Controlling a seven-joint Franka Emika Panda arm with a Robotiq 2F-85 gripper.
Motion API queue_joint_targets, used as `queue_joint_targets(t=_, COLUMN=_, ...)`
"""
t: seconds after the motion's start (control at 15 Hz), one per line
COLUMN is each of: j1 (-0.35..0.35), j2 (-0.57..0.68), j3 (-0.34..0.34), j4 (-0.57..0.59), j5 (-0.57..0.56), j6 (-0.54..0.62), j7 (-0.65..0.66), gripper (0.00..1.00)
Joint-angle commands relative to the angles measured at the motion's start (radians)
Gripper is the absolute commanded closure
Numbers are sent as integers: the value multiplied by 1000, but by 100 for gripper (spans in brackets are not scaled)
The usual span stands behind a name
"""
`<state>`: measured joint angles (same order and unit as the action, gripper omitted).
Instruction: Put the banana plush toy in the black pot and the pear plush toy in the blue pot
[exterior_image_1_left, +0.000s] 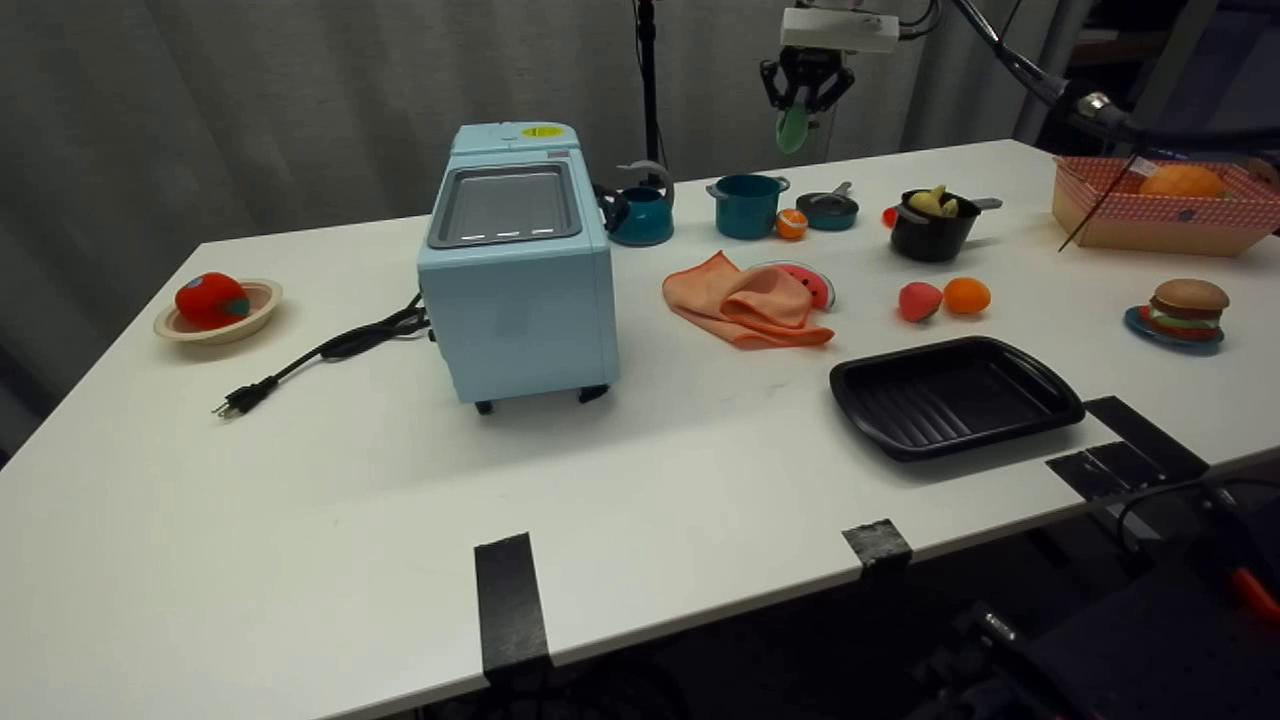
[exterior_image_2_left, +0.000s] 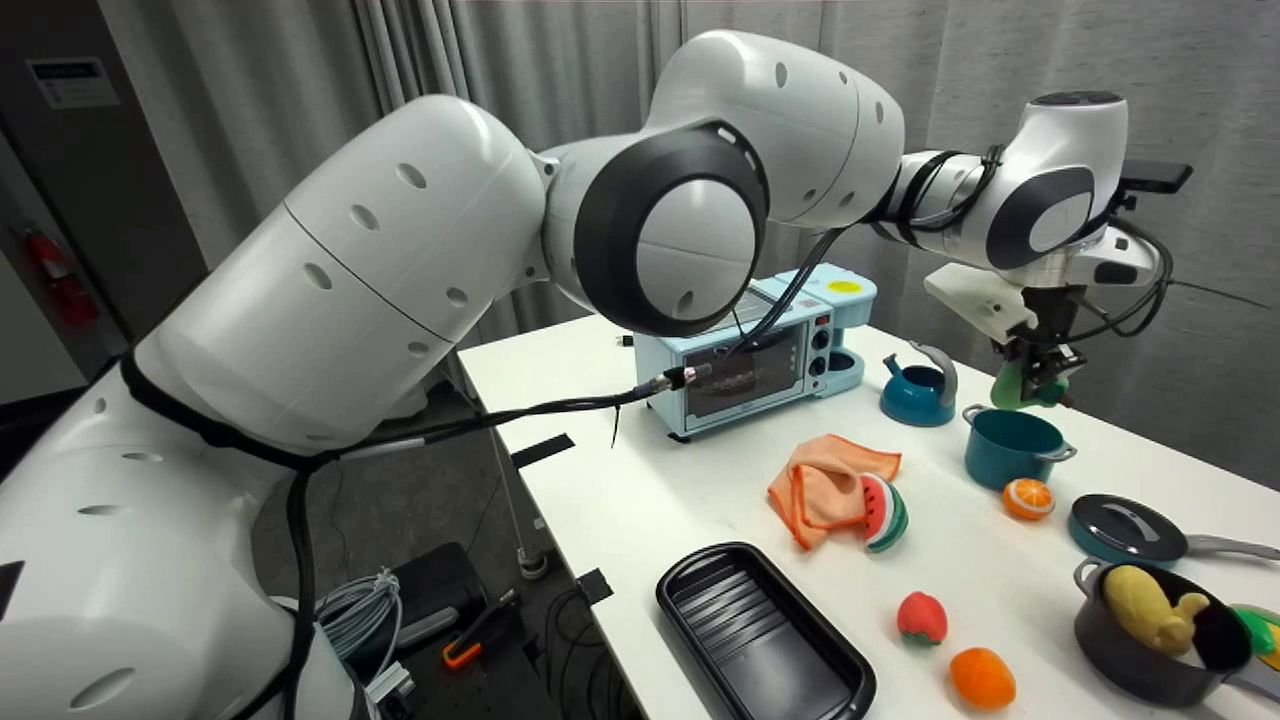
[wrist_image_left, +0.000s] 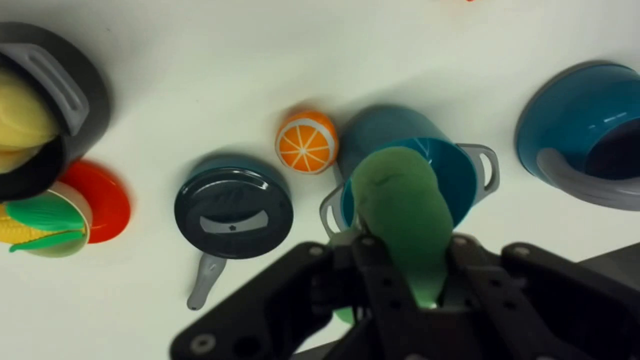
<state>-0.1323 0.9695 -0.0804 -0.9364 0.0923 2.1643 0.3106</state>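
At 12 o'clock from the pincer (wrist_image_left: 413, 244), wrist view: blue pot (wrist_image_left: 392, 124). Pincer clamped on the pear plush toy (wrist_image_left: 401, 200), aloft, long axis near 11:30. Next, likely: edge toward 12, lower.

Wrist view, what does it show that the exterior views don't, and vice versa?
Only the wrist view shows the pear plush toy hiding part of the inside of the blue pot. Only the exterior views, both of them, show the toaster oven and the black grill pan. All share the fingers closed on the pear plush toy, and the banana plush toy in the black pot.
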Motion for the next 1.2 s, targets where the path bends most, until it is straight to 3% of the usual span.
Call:
queue_joint_targets(t=0.0, j1=-4, j2=129, j3=7, j4=217, j5=20, j6=-26, j7=48, gripper=95)
queue_joint_targets(t=0.33, j1=-7, j2=220, j3=0, j4=338, j5=6, j6=-17, j7=86, gripper=95)
queue_joint_targets(t=0.67, j1=-11, j2=255, j3=-9, j4=384, j5=-2, j6=-10, j7=107, gripper=95)
queue_joint_targets(t=0.73, j1=-11, j2=258, j3=-12, j4=388, j5=-3, j6=-10, j7=112, gripper=54)
queue_joint_targets(t=0.87, j1=-12, j2=260, j3=-16, j4=396, j5=-2, j6=-10, j7=119, gripper=46)
queue_joint_targets(t=1.13, j1=-10, j2=262, j3=-23, j4=403, j5=-5, j6=-11, j7=121, gripper=15)
